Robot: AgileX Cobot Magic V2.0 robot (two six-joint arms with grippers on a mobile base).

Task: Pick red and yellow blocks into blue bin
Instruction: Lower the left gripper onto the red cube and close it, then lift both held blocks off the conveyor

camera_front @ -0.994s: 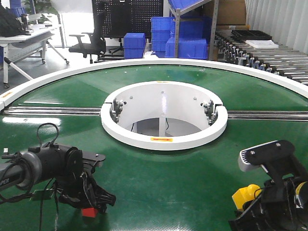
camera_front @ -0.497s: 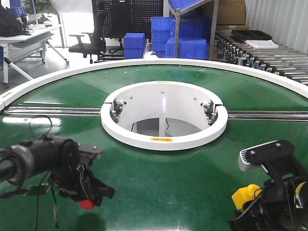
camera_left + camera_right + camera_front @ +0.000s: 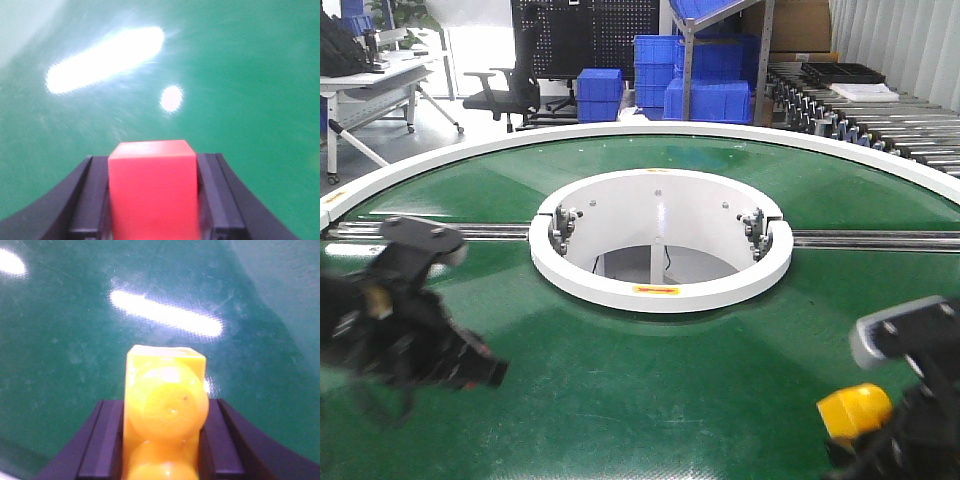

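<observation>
Red cube (image 3: 152, 187), yellow brick (image 3: 166, 410), green table (image 3: 250, 75)

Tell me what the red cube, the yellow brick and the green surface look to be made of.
The red cube: even colour, no glare, so matte; plastic or painted wood, unclear. The yellow brick: bright highlights on its rounded studs suggest glossy moulded plastic. The green surface: smooth, semi-glossy, mirroring lamps; likely a coated or rubbery sheet.

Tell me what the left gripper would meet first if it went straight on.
Probably only the green table: the left gripper, shut on the red cube, points at bare surface. Depth is unclear.
</observation>
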